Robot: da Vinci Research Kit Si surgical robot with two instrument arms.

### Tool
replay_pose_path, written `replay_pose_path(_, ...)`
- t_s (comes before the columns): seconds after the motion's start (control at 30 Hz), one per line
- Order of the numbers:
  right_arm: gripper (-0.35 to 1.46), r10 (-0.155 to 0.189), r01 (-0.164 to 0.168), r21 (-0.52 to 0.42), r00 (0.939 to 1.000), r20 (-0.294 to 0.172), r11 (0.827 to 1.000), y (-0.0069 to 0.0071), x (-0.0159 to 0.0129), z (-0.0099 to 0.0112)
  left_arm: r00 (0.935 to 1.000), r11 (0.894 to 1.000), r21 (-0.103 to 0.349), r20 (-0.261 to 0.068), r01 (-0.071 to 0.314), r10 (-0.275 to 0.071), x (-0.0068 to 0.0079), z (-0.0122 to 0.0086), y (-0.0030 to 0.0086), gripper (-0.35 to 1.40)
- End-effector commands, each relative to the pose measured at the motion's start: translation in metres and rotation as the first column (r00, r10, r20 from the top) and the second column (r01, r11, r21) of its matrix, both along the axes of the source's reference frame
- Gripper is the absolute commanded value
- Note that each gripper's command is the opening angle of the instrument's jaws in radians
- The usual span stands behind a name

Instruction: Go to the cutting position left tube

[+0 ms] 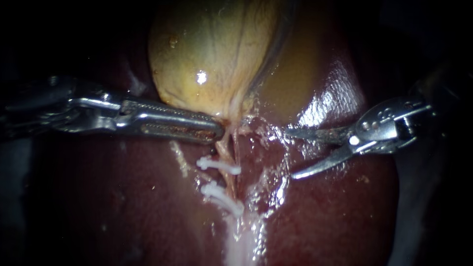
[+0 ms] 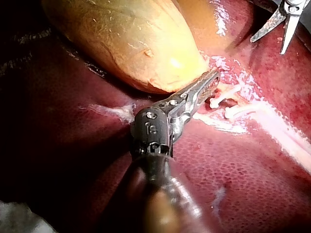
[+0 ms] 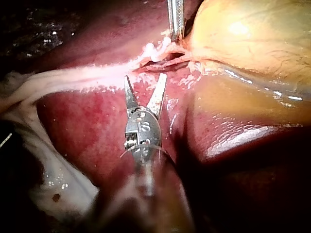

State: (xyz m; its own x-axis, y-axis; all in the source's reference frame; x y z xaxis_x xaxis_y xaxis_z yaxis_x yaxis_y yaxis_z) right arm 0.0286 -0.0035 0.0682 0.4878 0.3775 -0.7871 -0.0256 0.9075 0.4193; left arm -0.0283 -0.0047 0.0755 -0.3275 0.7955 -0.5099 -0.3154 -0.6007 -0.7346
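Observation:
The yellow gallbladder [image 1: 212, 59] lies on the dark red liver [image 1: 123, 197]. Below its neck a thin pale tube [image 1: 225, 148] runs down, carrying two white clips [image 1: 219, 165] [image 1: 222, 196] that also show in the left wrist view [image 2: 227, 93]. My left instrument [image 1: 219, 133] [image 2: 211, 78] comes in flat from the left, jaws shut on tissue at the gallbladder's neck. My right instrument [image 1: 291, 153] [image 3: 145, 80] has two blades standing open, off to the right of the tube and clear of it. A second strand [image 1: 237, 150] runs just to the right of the tube.
Wet, glistening liver surface [image 1: 325, 108] lies under the right instrument. A pale band of tissue [image 3: 73, 80] stretches away from the clips. Whitish tissue [image 3: 53, 179] lies beside the right instrument's shaft.

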Motion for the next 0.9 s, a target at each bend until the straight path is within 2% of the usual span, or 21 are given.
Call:
replay_pose_path(0.03, 1.42, 0.000, 0.000, 0.000, 1.0000, -0.001, 1.000, 0.0000, 0.0000, 0.0000, 1.0000, 1.000, 0.000, 0.000, 0.000, 0.000, 0.0000, -0.0001, 0.0000, -0.35)
replay_pose_path(0.13, 1.42, -0.001, 0.001, 0.000, 1.0000, -0.001, 1.000, 0.0000, 0.0000, 0.0000, 1.0000, 1.000, 0.002, 0.001, -0.001, 0.001, 0.0002, -0.0005, 0.0001, -0.35)
replay_pose_path(0.33, 1.42, -0.001, 0.001, 0.000, 1.0000, -0.001, 1.000, 0.0000, 0.0000, 0.0000, 1.0000, 1.000, 0.012, 0.005, -0.007, 0.007, 0.0010, -0.0028, 0.0002, -0.35)
replay_pose_path(0.5, 1.42, -0.001, 0.001, 0.000, 1.0000, -0.001, 1.000, 0.0000, 0.0000, 0.0000, 0.9999, 1.000, 0.012, 0.010, 0.008, -0.008, 0.0019, -0.0046, 0.0006, -0.35)
replay_pose_path(0.73, 1.42, -0.001, 0.001, 0.000, 1.0000, -0.001, 1.000, -0.0001, 0.0000, -0.0002, 0.9996, 1.000, 0.016, 0.011, 0.024, -0.024, 0.0031, -0.0057, 0.0011, -0.35)
replay_pose_path(0.9, 1.42, -0.001, 0.001, 0.000, 1.0000, -0.001, 1.000, -0.0002, 0.0001, -0.0002, 0.9996, 0.999, 0.014, 0.009, 0.028, -0.028, 0.0033, -0.0059, 0.0012, -0.35)
